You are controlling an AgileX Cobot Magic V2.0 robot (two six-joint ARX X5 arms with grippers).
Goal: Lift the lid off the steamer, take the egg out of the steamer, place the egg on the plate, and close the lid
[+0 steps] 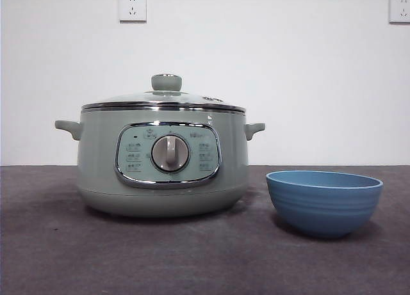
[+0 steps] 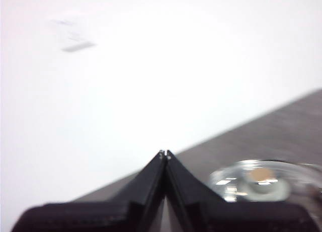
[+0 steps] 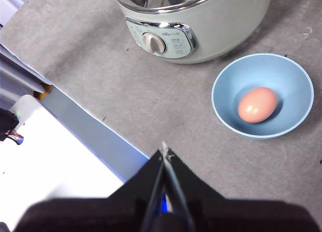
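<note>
The egg (image 3: 257,104) is lying inside the plate (image 3: 226,108), near the middle of its blue hollow, and nothing is touching it. The plate is standing on the grey table (image 1: 192,256) just beside the steamer (image 1: 163,157), on the side of the steamer's handle, with a small gap between the two. In the front view the plate (image 1: 324,202) is sitting a little nearer to the camera than the steamer, and the egg is hiding behind its wall there.

The lid (image 1: 163,98) is resting closed on the steamer, its chrome rim lying flat on the pot's edge and its round knob pointing straight up. The steamer's dial is facing the front camera.

The right gripper (image 3: 165,152) is hanging above the table, well apart from the plate and in front of the steamer's control panel; its jaws are pressing together and are holding nothing. The left gripper (image 2: 164,153) is hanging high, near the lid (image 2: 261,184), which is appearing blurred beside it; its jaws are also closed tip to tip and are empty.

Two wall sockets (image 1: 132,7) are showing on the white wall behind the steamer
</note>
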